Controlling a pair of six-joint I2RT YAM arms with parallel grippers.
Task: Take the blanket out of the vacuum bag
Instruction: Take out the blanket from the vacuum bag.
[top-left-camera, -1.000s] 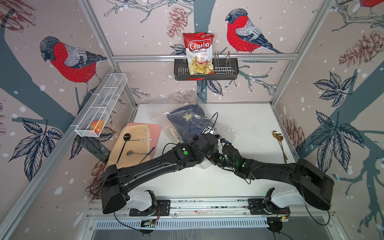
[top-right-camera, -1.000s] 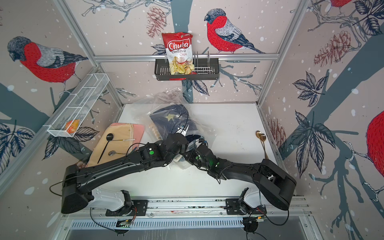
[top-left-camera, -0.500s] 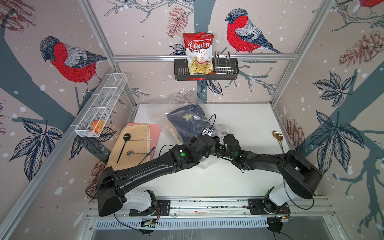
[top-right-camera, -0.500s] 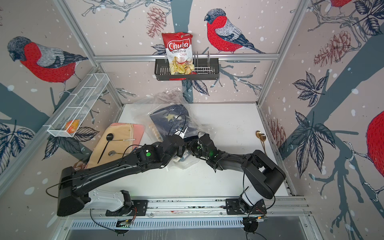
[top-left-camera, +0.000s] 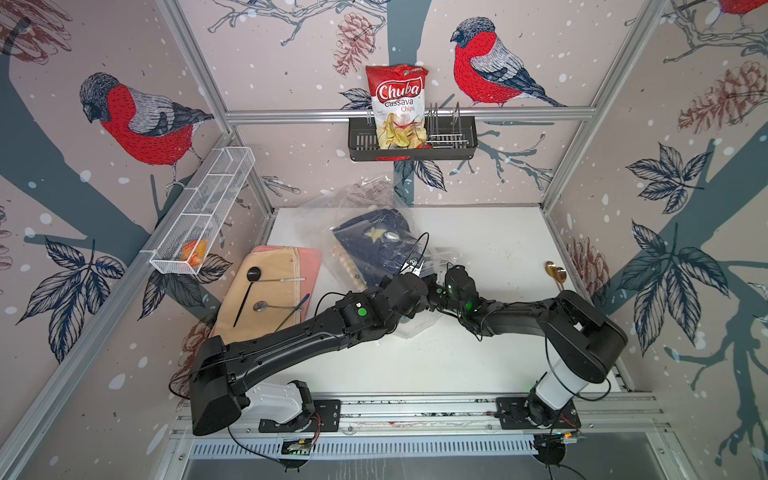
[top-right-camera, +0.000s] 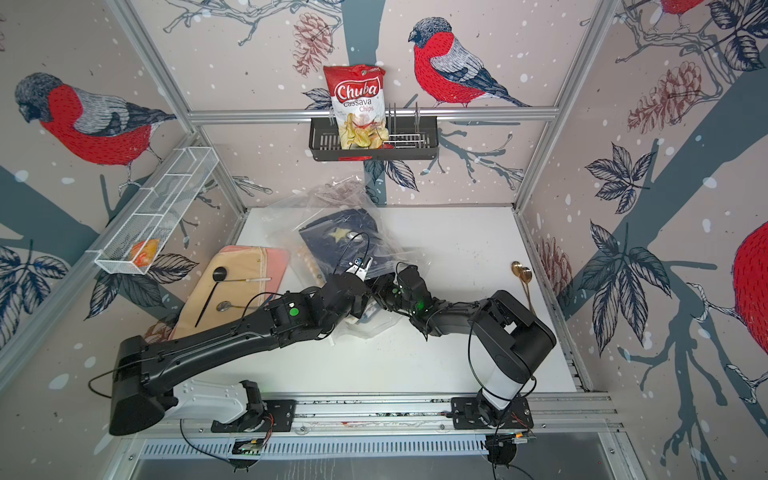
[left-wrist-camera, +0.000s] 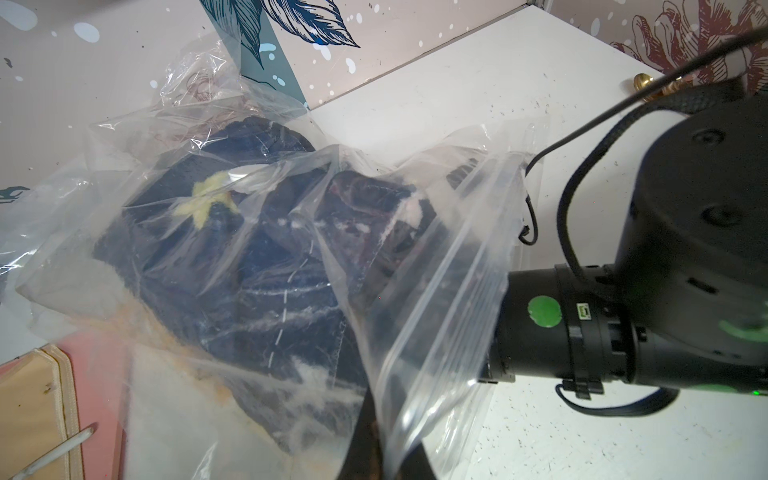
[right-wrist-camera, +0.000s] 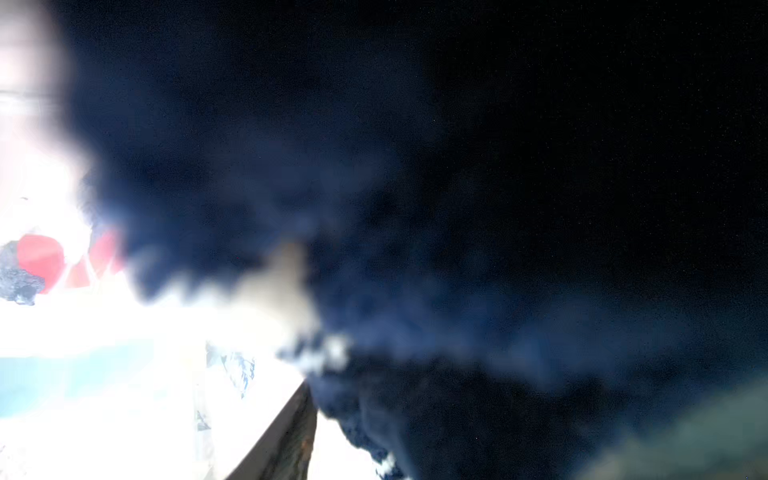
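Left wrist view has the big clear crinkly plastic vacuum bag on the white desk, dark navy blanket with a yellow star still inside it, right under the bag's round white valve cap. Left end effector is pinched tight on the bag's zip-seal edge. Right end effector is buried in the bag mouth next to it, about half open.

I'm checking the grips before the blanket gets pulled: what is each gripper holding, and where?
Left gripper: vacuum bag, by its zip-seal edge. Right gripper: inside the bag, hold cannot be told.
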